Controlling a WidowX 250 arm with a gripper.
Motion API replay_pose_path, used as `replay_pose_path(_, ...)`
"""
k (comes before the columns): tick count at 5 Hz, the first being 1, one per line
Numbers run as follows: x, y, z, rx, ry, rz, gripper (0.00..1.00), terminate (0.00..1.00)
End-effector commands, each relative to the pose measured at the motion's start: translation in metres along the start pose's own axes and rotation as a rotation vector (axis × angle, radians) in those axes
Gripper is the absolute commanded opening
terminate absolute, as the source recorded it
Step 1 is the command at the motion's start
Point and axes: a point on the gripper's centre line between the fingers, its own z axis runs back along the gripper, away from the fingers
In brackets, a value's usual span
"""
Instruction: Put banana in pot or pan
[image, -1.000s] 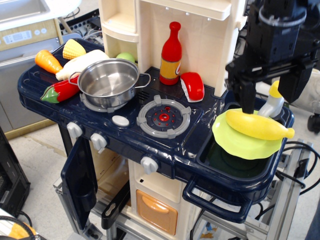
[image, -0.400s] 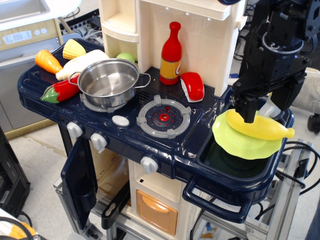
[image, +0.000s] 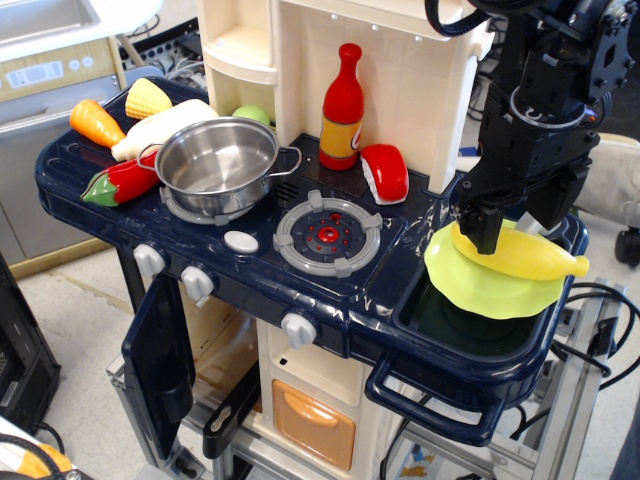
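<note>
The banana (image: 530, 255) lies lengthwise across the green plate (image: 480, 285), tip pointing right. The end effector (image: 510, 222) reaches straight down, fingers spread astride its left end.

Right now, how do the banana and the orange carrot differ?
The banana is yellow; the carrot is orange. The banana lies on the lime-green plate over the sink at the right, the carrot on the stove top at the far left. The hand is at the banana; the corn and a white vegetable are near the carrot. Both are elongated toy foods.
</note>
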Motion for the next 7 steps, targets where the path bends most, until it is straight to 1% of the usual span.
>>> replay_pose_path(1,0.001,0.004,0.0,-0.04,-0.008,0.04,1.0,0.0)
replay_pose_path(2,0.0,0.008,-0.008,-0.047,0.002,0.048,1.0,0.0)
replay_pose_path(3,-0.003,0.007,-0.013,-0.052,-0.006,0.067,1.0,0.0)
replay_pose_path(4,-0.002,0.007,-0.012,-0.053,0.0,0.059,0.0,0.0)
replay_pose_path(5,0.01,0.017,0.013,-0.006,-0.059,-0.008,0.0,0.0)
replay_pose_path(6,0.044,0.039,0.05,0.061,-0.104,-0.116,0.0,0.0)
replay_pose_path(7,0.074,0.061,0.075,0.114,-0.14,-0.211,0.0,0.0)
